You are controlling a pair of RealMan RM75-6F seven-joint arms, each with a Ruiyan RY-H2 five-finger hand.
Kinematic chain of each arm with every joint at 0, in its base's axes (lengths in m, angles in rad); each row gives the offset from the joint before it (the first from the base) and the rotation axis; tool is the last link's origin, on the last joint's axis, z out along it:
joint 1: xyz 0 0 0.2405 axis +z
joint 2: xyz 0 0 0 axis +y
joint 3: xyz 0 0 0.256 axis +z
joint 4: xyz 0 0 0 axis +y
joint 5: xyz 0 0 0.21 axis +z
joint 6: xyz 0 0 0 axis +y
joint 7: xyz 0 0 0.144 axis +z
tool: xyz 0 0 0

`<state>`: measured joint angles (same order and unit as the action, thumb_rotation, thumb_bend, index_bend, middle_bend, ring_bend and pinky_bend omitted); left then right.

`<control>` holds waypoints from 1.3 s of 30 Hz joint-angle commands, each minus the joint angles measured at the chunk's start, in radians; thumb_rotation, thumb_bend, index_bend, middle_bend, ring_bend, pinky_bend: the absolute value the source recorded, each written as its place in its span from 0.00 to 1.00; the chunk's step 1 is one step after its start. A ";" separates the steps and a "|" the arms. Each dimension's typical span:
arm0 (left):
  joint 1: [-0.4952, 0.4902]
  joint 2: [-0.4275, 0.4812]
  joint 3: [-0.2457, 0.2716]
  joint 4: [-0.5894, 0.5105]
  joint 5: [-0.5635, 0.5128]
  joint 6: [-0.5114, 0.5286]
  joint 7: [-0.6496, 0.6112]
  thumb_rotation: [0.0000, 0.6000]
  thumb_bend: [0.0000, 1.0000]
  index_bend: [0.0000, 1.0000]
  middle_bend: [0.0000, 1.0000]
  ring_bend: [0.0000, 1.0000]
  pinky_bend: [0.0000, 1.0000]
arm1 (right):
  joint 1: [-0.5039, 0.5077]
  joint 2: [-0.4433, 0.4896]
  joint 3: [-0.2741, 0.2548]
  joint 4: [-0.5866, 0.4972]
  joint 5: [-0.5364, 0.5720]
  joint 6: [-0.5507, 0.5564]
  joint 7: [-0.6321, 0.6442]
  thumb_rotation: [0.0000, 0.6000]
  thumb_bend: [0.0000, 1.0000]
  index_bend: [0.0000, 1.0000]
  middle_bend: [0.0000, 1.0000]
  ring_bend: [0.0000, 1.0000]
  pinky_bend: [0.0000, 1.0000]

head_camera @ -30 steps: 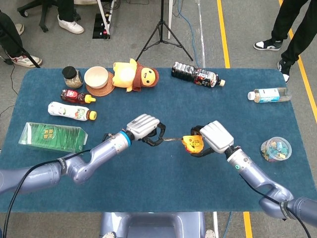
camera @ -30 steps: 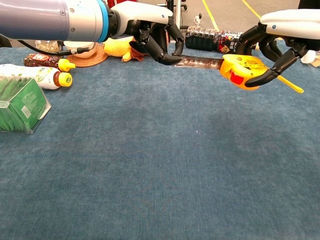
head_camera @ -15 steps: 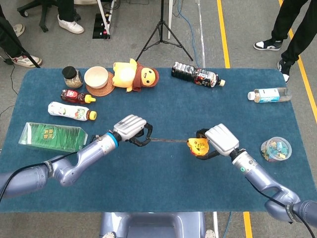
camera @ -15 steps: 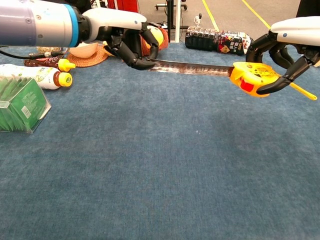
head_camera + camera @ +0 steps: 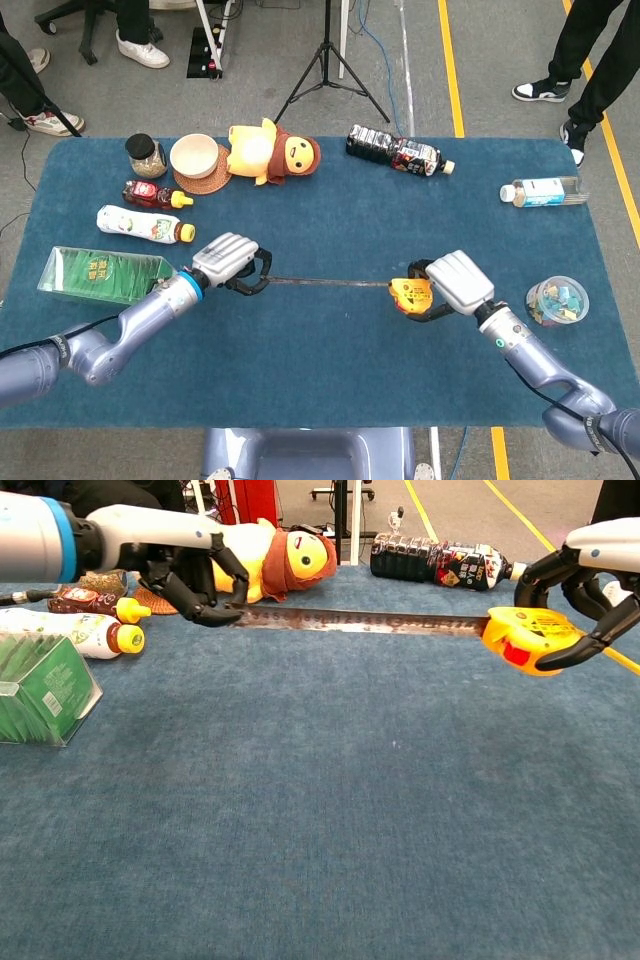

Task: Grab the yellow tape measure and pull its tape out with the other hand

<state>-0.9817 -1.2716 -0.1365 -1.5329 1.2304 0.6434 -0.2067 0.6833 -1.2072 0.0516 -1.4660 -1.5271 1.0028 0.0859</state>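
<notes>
From the head view, the right hand [image 5: 458, 285] grips the yellow plastic tape measure [image 5: 412, 296] above the blue carpeted table [image 5: 330, 370], right of centre. The left hand [image 5: 228, 262] pinches the free end of the dark metal tape [image 5: 325, 283], which now spans the gap between the 2 hands. Compared with 1 second ago, the hands have drawn well apart: the left has travelled toward the green transparent box [image 5: 105, 276], the right slightly outward, so the exposed tape is several times longer.

From the chest view, the tape [image 5: 360, 622] runs taut and nearly level from the left hand [image 5: 195, 575] to the tape measure [image 5: 528, 637], held in the curled fingers of the right hand [image 5: 590, 580]. The yellow plush doll [image 5: 285, 560] lies behind it. I judge the pull largely accomplished; further widening only adds length.
</notes>
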 commanded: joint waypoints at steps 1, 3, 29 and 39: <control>0.016 0.016 0.009 -0.003 0.002 0.009 -0.006 0.89 0.42 0.64 1.00 0.96 0.97 | -0.004 0.003 -0.003 0.004 0.001 0.001 0.002 0.61 0.18 0.64 0.67 0.72 0.63; 0.032 0.033 0.016 -0.006 0.002 0.016 -0.013 0.88 0.42 0.64 1.00 0.96 0.97 | -0.009 0.007 -0.006 0.008 0.002 0.001 0.006 0.60 0.18 0.64 0.67 0.72 0.63; 0.087 0.093 0.011 -0.014 0.045 0.015 -0.066 0.89 0.42 0.64 1.00 0.96 0.97 | -0.025 0.012 -0.004 0.013 -0.008 0.008 0.018 0.60 0.18 0.64 0.67 0.72 0.64; 0.035 0.037 -0.028 -0.017 0.029 -0.016 -0.039 0.89 0.41 0.64 1.00 0.96 0.97 | -0.012 0.001 0.008 -0.010 -0.016 0.002 0.004 0.60 0.18 0.64 0.67 0.72 0.64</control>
<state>-0.9394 -1.2266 -0.1581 -1.5510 1.2643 0.6314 -0.2503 0.6710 -1.2050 0.0590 -1.4750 -1.5422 1.0052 0.0909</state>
